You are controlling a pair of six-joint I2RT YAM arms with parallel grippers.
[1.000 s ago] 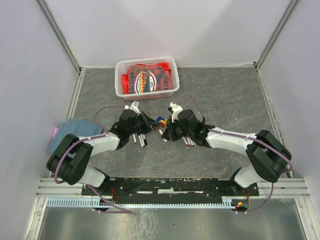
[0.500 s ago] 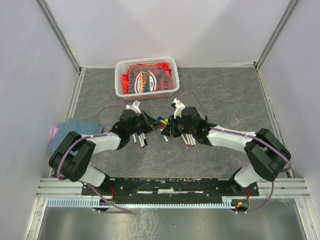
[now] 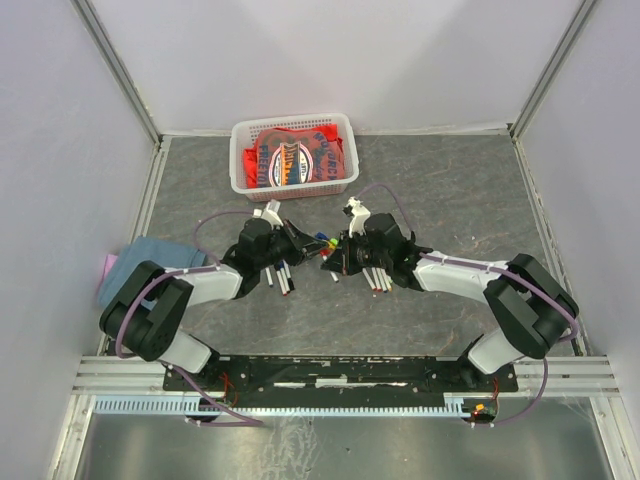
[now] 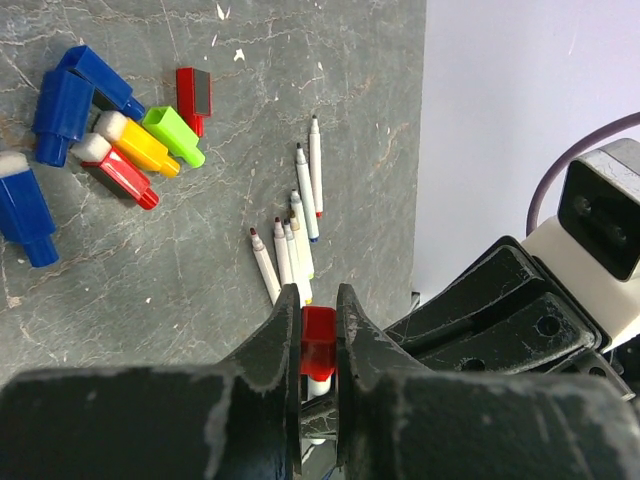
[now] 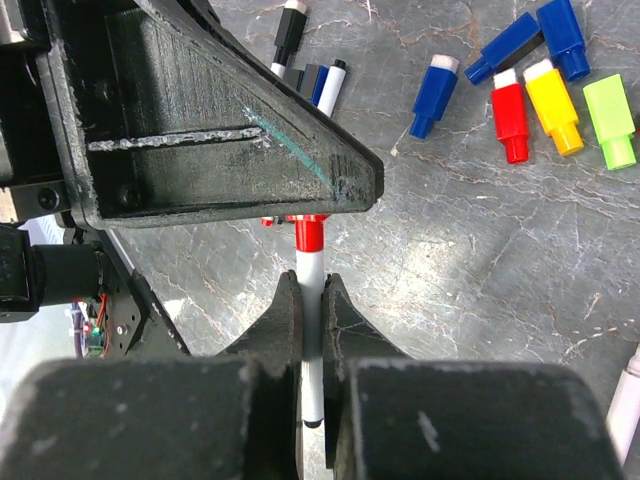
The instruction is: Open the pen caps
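Red plastic marker cap (image 4: 319,338) is being pinched by the left tool (image 4: 318,300); the right tool (image 5: 311,292) is pinching the thin white barrel (image 5: 310,265), with the pen's axis running straight between them.

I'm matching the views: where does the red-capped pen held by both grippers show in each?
Top external: red-capped pen at centre, small.
Left wrist: bottom centre, its cap in the left gripper.
Right wrist: centre, its barrel in the right gripper.
Shared landmark: the loose coloured caps.
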